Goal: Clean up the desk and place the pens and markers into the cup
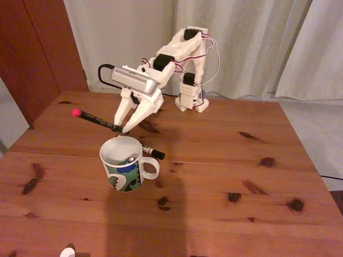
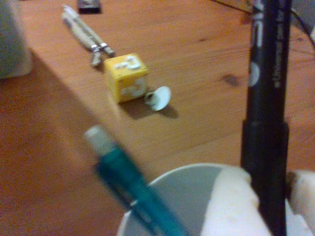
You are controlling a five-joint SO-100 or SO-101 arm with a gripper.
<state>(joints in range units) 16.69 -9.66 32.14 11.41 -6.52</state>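
A: Take the cup (image 1: 124,166) as the mark. What is the biggest thing around it?

B: The desk (image 1: 214,176), reddish-brown planks with dark knots and a seam that runs just behind the cup in the fixed view. The cup stands on the near plank, handle to the right in that view, with a green, blue and black swirl on its side.

A: And the arm?

B: The white arm (image 1: 182,59) is based at the far edge of the desk, well behind the cup, and bends forward and down. Its gripper (image 1: 126,127) sits just behind and above the cup's far rim.

A: Is it carrying anything?

B: Yes. The jaws are closed narrow around the long black pen (image 1: 99,121). The pen slants up and away to the left of the cup in the fixed view, pink-red tip highest. In the wrist view it (image 2: 266,123) stands as a dark bar with white lettering, pinched between pale fingers (image 2: 231,201) over the cup's white rim (image 2: 172,177).

A: The others?

B: The teal-green pen (image 2: 133,189) leans in the cup, its end above the rim. The black-capped marker (image 1: 153,151) lies on the desk just behind the cup, to the right.

A: Anything smaller?

B: Beyond the cup in the wrist view: a yellow cube (image 2: 126,77), a small white piece (image 2: 159,97) beside it, and a pale pen-like thing (image 2: 83,33) farther off.
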